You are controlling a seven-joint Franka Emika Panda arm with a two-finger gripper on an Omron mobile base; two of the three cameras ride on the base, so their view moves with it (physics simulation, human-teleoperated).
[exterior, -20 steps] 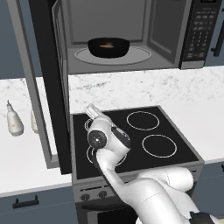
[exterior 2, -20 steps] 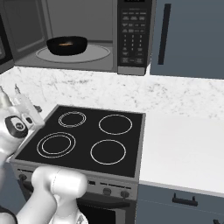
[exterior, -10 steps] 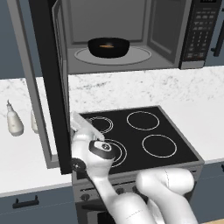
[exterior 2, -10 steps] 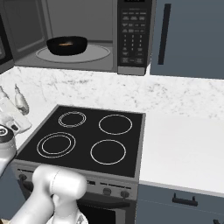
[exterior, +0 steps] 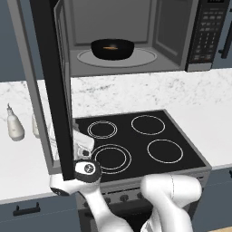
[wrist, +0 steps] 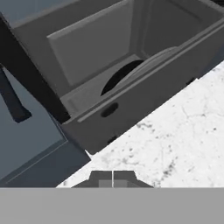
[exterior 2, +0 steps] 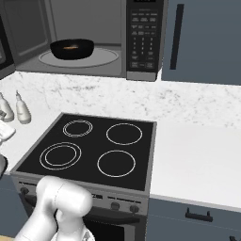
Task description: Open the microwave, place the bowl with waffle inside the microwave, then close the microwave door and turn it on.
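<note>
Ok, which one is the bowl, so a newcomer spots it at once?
Look above the black stovetop into the open microwave. On its round glass turntable sits the bowl: shallow, black, something golden inside, unlike the white bottles on the counter.

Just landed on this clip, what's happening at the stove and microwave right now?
The microwave stands open, its door swung wide to the left. The black bowl with the waffle already sits on the turntable inside. The robot's arm is down low at the front left of the stovetop, beside the door's outer edge, holding nothing that can be seen. In the hand view the pincer looks up at the open cavity, fingertips close together. The door is not yet closed.
</note>
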